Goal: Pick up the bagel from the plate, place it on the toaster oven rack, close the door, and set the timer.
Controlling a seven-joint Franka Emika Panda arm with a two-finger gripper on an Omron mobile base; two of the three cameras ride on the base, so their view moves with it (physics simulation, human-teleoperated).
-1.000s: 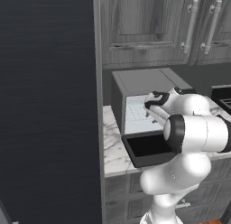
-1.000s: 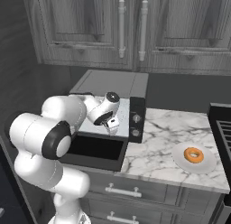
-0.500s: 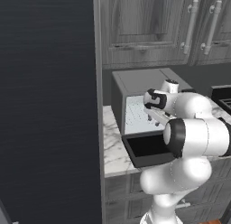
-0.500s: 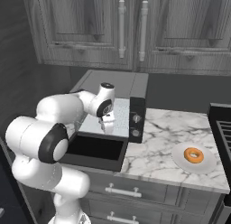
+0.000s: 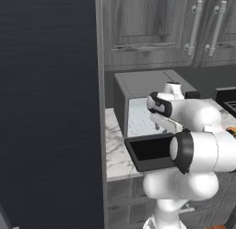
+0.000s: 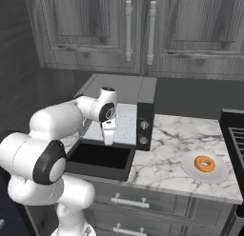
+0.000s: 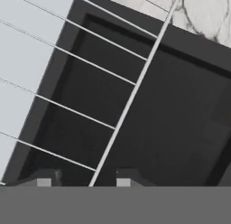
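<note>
The bagel [image 6: 206, 163], a small orange-brown ring, lies on a white plate [image 6: 193, 172] on the counter to the right. The grey toaster oven [image 6: 121, 85] [image 5: 143, 80] stands with its dark glass door [image 6: 100, 156] [image 5: 150, 149] [image 7: 180, 119] folded down flat. Inside, the pale rack [image 6: 125, 123] [image 5: 140, 117] [image 7: 135, 78] spans the oven's width. My gripper [image 6: 108, 135] [image 5: 161, 124] [image 7: 85, 181] points down over the rack's front edge, above the door. Its fingers stand a little apart with nothing held, and the rack's front wire runs between them.
A black control panel with knobs [image 6: 144, 125] forms the oven's right front. Cabinet doors with long handles [image 6: 127, 28] hang above. A tall dark panel [image 5: 50, 108] borders the counter on the left, and a black stove edge [image 6: 233, 135] sits at the far right.
My hand has swung from the oven's mouth to the left and down, and now points straight down over the rack's front edge. The bagel, plate and door have not moved.
</note>
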